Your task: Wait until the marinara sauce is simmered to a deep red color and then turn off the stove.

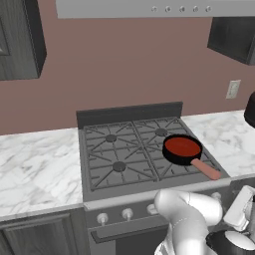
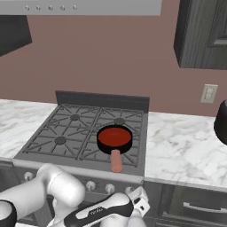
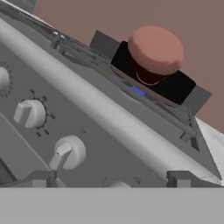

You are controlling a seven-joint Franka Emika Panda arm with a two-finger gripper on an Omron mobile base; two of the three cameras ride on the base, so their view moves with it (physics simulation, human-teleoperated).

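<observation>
The marinara sauce (image 1: 182, 146) (image 2: 114, 135) looks deep red in a small black pan (image 3: 173, 85) on the stove's (image 1: 119, 149) front right burner. The pan's salmon handle (image 1: 205, 169) (image 3: 155, 48) points toward the front edge. A small blue flame (image 3: 139, 91) shows under the pan. My gripper (image 3: 109, 181) is open, low in front of the stove's knob panel. Its fingertips (image 3: 39, 179) stand wide apart with nothing between them. The top of a silver knob (image 3: 117, 185) shows between them, and three more knobs (image 3: 68, 152) (image 3: 29, 113) sit to the left.
Marble counter (image 1: 35, 169) (image 2: 186, 150) runs on both sides of the stove. A dark rounded object (image 2: 221, 122) stands on the right counter below a wall outlet (image 2: 209, 93). Dark cabinets hang above, and a range hood (image 1: 154, 7) spans the top.
</observation>
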